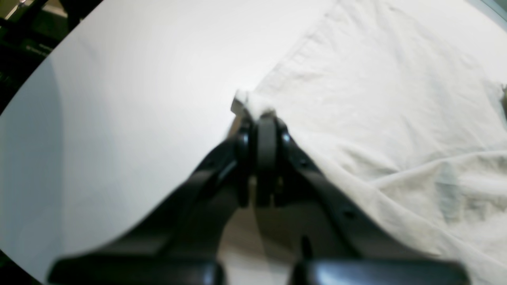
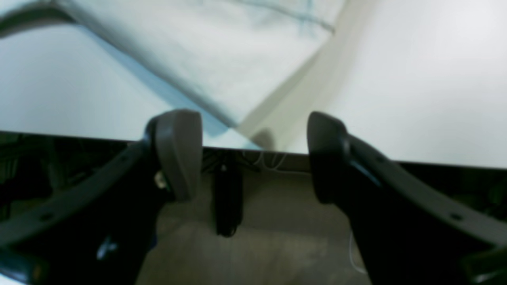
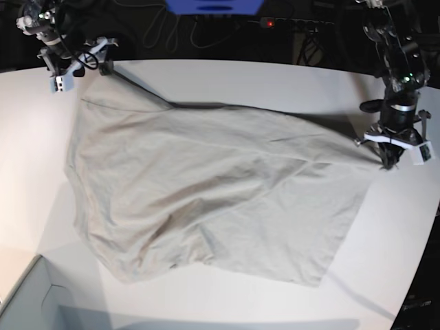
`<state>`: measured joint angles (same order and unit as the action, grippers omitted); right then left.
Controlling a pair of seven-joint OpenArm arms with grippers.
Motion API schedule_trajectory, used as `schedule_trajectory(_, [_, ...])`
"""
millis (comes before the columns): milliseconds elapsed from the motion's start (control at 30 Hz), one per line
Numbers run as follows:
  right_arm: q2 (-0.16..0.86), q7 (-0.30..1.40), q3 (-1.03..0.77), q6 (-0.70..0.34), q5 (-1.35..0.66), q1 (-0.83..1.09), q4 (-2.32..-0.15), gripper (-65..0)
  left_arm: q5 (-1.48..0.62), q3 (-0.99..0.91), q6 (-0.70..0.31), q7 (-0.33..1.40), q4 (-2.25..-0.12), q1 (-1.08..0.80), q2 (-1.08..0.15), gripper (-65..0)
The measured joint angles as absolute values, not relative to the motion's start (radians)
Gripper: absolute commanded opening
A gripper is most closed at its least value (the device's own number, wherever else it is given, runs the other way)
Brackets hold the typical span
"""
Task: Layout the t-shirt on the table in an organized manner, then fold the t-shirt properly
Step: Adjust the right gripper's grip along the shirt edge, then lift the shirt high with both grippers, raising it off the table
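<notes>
The light beige-grey t-shirt (image 3: 206,185) lies spread and wrinkled across the white table (image 3: 227,79). My left gripper (image 3: 388,161) stands at the shirt's right corner. In the left wrist view it (image 1: 259,114) is shut on a pinch of the shirt's edge (image 1: 376,91), well above the table (image 1: 138,99). My right gripper (image 3: 81,63) is at the shirt's far left corner. In the right wrist view it (image 2: 253,154) is open and empty, its fingers (image 2: 178,150) over the table's edge (image 2: 416,99), with the shirt's corner (image 2: 222,51) just ahead.
A grey box corner (image 3: 27,295) stands at the front left. Cables and a power strip (image 3: 275,24) lie behind the table's far edge. The table's right edge (image 3: 423,261) curves close to the left arm.
</notes>
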<state>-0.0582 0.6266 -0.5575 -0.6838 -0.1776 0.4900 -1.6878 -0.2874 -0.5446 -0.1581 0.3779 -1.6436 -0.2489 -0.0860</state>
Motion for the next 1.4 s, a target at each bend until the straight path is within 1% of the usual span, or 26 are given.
schedule_trajectory(200, [-0.060, 0.620, -0.545, -0.684, -0.181, 0.452, -1.651, -24.3, -0.287, -0.545, -0.158, 0.378, -1.644, -0.251, -0.086, -65.0])
schedule_trajectory(367, [-0.061, 0.627, -0.544, -0.684, -0.181, 0.455, -1.649, -34.1, -0.287, -0.547, -0.158, 0.378, -1.644, -0.252, -0.086, -65.0])
schedule_trajectory(467, [-0.057, 0.628, -0.511, -0.684, -0.180, 0.455, -1.649, -41.1, -0.287, -0.547, -0.158, 0.378, -1.643, -0.251, -0.086, -65.0])
schedule_trajectory(533, [-0.057, 0.627, -0.485, -0.684, -0.180, 0.455, -1.649, -44.1, -0.287, -0.547, -0.158, 0.378, -1.643, -0.251, -0.086, -65.0])
schedule_trajectory(800, [-0.055, 0.628, -0.468, -0.684, -0.175, 0.420, -1.641, -44.6, -0.287, -0.548, -0.159, 0.378, -1.643, -0.251, -0.086, -65.0])
schedule_trajectory(900, [-0.055, 0.621, -0.468, -0.684, -0.173, 0.413, -1.639, -45.2, -0.287, -0.548, -0.158, 0.378, -1.644, -0.251, -0.086, -65.0])
schedule_trajectory(933, [-0.050, 0.627, -0.468, -0.684, -0.173, 0.413, -1.637, -46.4, -0.288, -0.548, -0.159, 0.378, -1.643, -0.250, -0.086, -65.0])
schedule_trajectory(1000, [-0.041, 0.632, -0.468, -0.684, -0.168, 0.410, -1.634, -52.7, -0.287, -0.548, -0.159, 0.378, -1.643, -0.251, -0.086, -65.0])
schedule_trajectory(1067, [-0.038, 0.629, -0.469, -0.684, -0.170, 0.402, -1.634, -64.2, -0.287, -0.548, -0.158, 0.378, -1.643, -0.251, -0.086, -65.0])
schedule_trajectory(1200, [-0.029, 0.628, -0.474, -0.684, -0.172, 0.397, -1.641, -65.0, -0.287, -0.548, -0.159, 0.378, -1.643, -0.248, -0.086, -65.0])
schedule_trajectory(1400, [-0.030, 0.631, -0.604, -0.684, -0.176, 0.400, -1.737, -65.0, -0.288, -0.548, -0.159, 0.382, -1.649, -0.251, -0.086, -65.0])
